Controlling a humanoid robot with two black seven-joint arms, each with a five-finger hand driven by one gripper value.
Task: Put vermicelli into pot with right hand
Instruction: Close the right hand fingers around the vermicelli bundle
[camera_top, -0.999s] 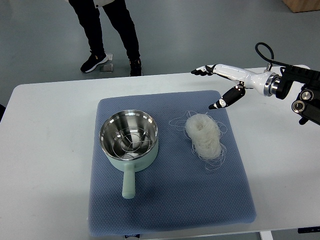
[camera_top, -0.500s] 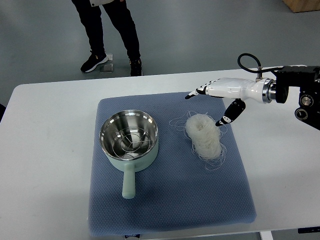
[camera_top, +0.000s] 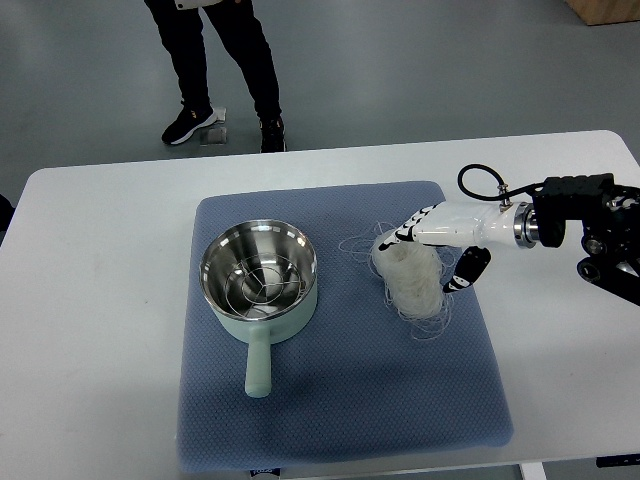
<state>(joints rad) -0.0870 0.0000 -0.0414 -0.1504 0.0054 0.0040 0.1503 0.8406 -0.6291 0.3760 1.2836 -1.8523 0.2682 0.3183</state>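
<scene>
Covering the middle of the white table (camera_top: 100, 260), a blue mat (camera_top: 340, 400) carries a pale green pot (camera_top: 258, 285) and, to its right, the vermicelli (camera_top: 412, 285). On that nest, the right hand (camera_top: 428, 250) straddles the noodles, fingers (camera_top: 395, 237) spread, not yet clenched.

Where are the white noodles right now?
The vermicelli lies on the blue mat, right of the pot in the top view. The right hand is over it, fingers on either side.

Blue mat (camera_top: 340, 400) on white table (camera_top: 90, 300); person's legs (camera_top: 215, 60) beyond.
</scene>
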